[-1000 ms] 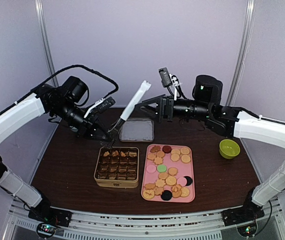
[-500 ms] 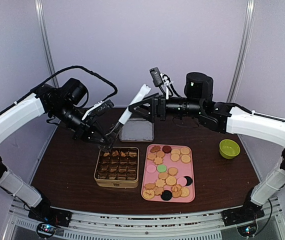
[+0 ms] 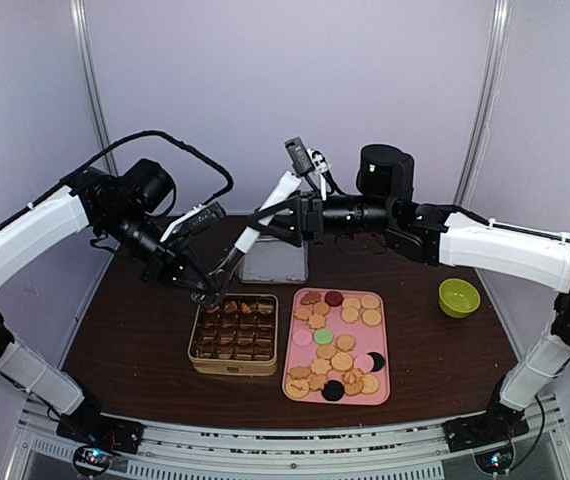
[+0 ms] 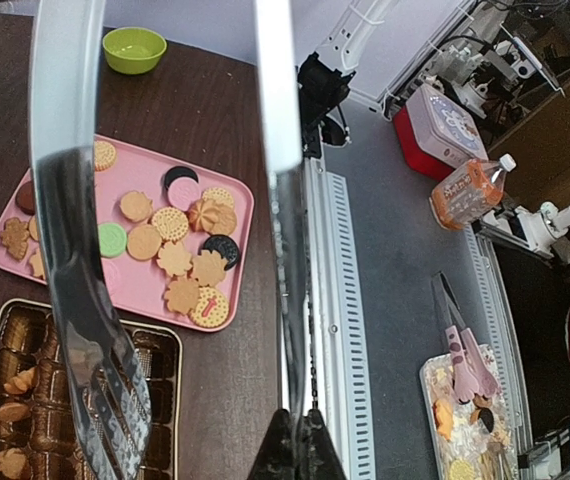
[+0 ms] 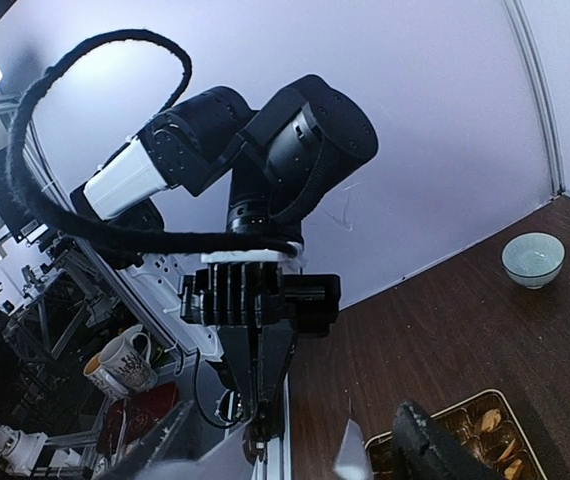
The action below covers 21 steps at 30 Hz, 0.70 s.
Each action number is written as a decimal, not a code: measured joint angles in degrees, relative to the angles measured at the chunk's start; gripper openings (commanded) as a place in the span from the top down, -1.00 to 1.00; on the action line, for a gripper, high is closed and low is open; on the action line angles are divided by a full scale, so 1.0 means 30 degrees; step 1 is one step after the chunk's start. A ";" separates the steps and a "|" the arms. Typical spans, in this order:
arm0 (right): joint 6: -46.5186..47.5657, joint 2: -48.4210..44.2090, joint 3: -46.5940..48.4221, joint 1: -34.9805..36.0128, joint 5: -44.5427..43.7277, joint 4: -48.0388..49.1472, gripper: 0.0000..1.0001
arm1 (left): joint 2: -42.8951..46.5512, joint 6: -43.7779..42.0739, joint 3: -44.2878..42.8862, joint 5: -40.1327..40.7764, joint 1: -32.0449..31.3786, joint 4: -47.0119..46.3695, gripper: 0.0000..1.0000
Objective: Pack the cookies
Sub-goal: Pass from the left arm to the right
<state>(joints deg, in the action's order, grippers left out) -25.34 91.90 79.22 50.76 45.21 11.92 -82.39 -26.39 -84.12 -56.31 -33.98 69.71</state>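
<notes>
Left gripper point(image 3: 207, 289) clamped on metal tongs point(image 3: 283, 188); right gripper point(image 3: 263, 225) wide, straddling their handle. Cookies point(image 3: 341, 360): most on pink tray point(image 3: 381, 340), few in tin point(image 3: 233, 369) at its 9 o'clock. Judged early.

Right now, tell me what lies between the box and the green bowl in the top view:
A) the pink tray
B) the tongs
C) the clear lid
A: the tray lies just right of the box and left of the bowl, while the lid sits behind them.
</notes>
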 measured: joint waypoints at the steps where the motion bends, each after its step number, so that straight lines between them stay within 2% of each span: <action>1: -0.0029 0.0000 0.0015 0.0000 0.0160 -0.0044 -0.15 | 0.0000 -0.0022 0.0000 0.0007 0.0000 0.0000 1.00; 6: -0.0393 0.0000 0.0015 -0.0095 0.0998 -0.0015 0.01 | 0.0000 -0.0087 0.0000 0.0044 -0.0007 0.0095 1.00; 16: -0.1115 0.0138 0.0925 -0.0539 0.2565 -0.0648 -0.11 | 0.0000 -0.0321 -0.0007 0.0087 -0.0124 0.0080 1.00; 21: -0.0845 0.0313 0.1625 -0.0546 0.2623 -0.1508 -0.01 | 0.0000 -0.0321 -0.0204 0.0160 -0.0124 0.0124 1.00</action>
<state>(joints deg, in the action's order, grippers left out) -27.88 92.84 84.09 49.12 53.08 7.40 -82.39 -27.35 -84.73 -55.83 -34.35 70.08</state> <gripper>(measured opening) 0.537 0.022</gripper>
